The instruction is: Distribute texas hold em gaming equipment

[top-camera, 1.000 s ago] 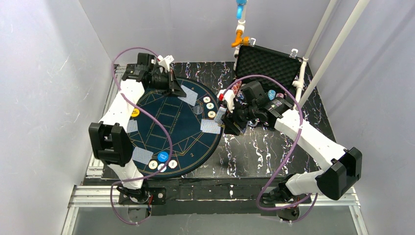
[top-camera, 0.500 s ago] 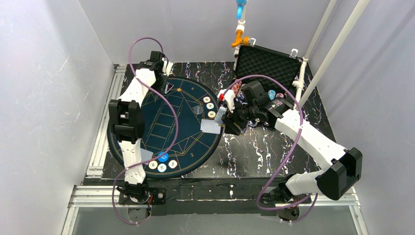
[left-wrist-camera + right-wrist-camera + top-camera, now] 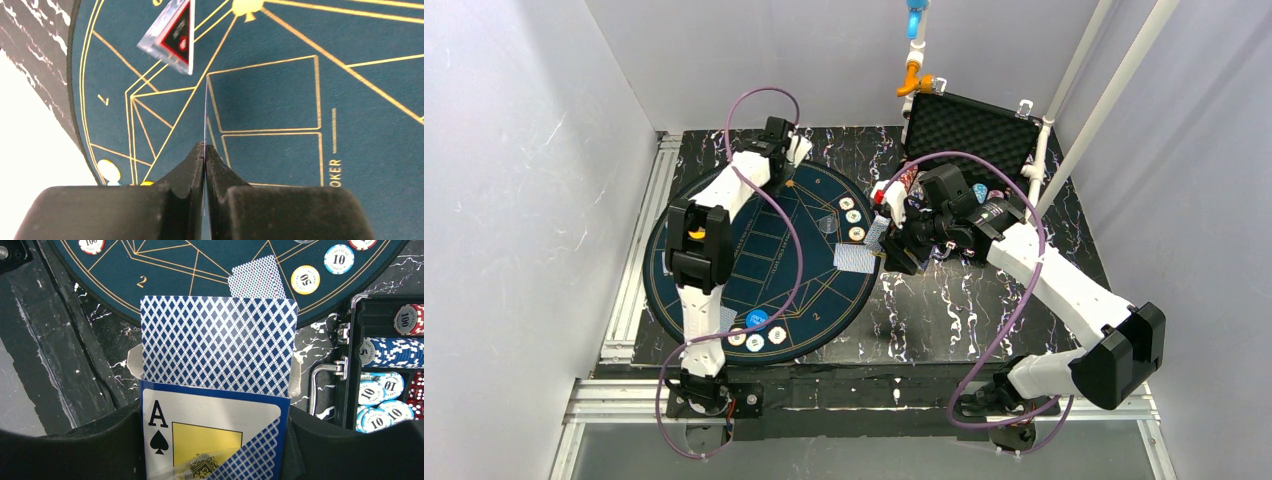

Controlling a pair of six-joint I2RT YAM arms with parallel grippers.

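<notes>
We list: left pincer (image 3: 205,149) nipping one card (image 3: 205,110) edgewise over the mat's (image 3: 300,150) far rim, for dealing; right pincer (image 3: 215,440) clamping the card box (image 3: 200,412) beside the mat, deck (image 3: 218,340) exposed for drawing.

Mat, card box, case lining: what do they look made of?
Mat: dark-blue cloth or rubber sheet, matte, with printed gold lines; which of the two is unclear.
Card box: glossy printed cardboard, judging by its folded flaps.
Case lining: black foam with egg-crate dimples.
</notes>
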